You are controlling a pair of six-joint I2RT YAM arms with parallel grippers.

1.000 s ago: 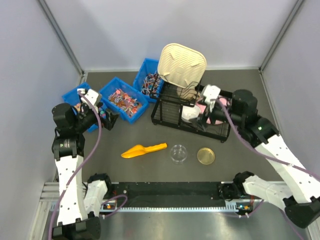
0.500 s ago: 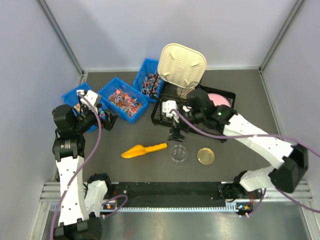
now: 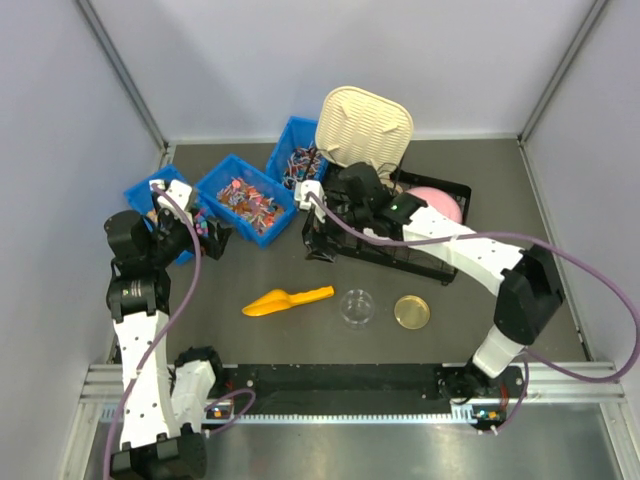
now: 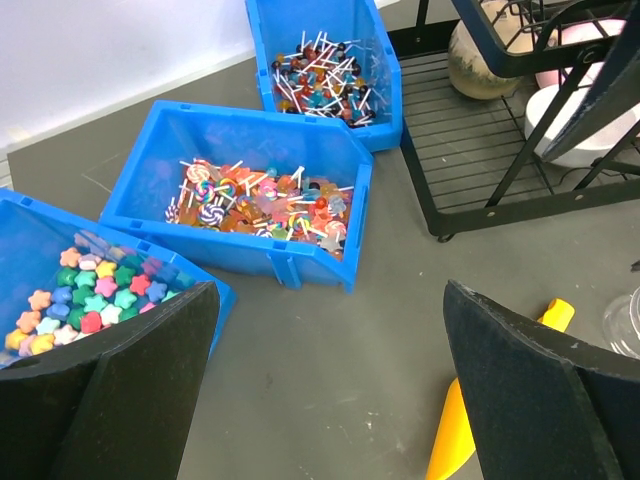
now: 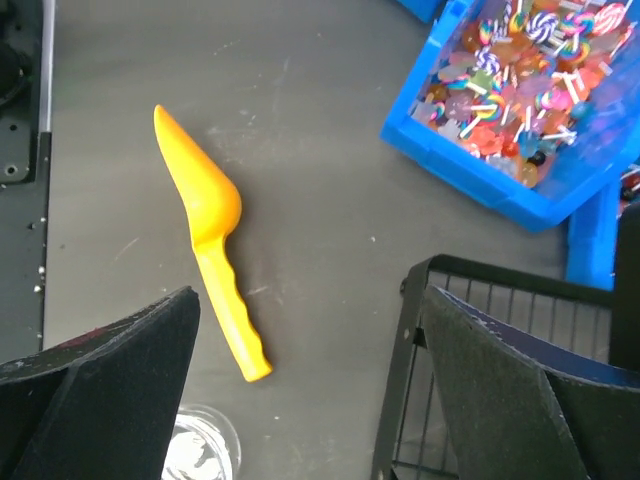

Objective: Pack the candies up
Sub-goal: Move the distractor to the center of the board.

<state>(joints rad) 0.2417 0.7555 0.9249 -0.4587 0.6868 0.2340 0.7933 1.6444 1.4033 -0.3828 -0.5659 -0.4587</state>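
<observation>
Far left first: my left gripper (image 4: pixel 330 300) hasn't budged, parked near the bins with its fingers spread wide and nothing between them. At about eleven o'clock from it in the wrist view, the candies (image 4: pixel 265 205) sit heaped in the middle blue bin (image 4: pixel 300 268), and I can't see that any have been taken out. Moving along, the yellow scoop (image 3: pixel 288 299) lies flat on the table at about five o'clock from that bin, with nothing touching it. Now the big change: my right gripper (image 3: pixel 320 247) has swung clean across. A second ago it was over the middle of the black wire rack (image 4: pixel 470 150), and now it hangs by the rack's near-left corner, roughly one o'clock from the scoop. Its fingers have been spreading and now stand wide and empty, and its wrist view looks straight down on the scoop. I read that as the right arm still on the move, so scooping hasn't begun. Further right, the clear jar (image 3: pixel 357 306) sits open at three o'clock from the scoop, with the gold lid (image 3: pixel 411 311) just beside it. The jar looks empty, so all the packing is ahead of me
</observation>
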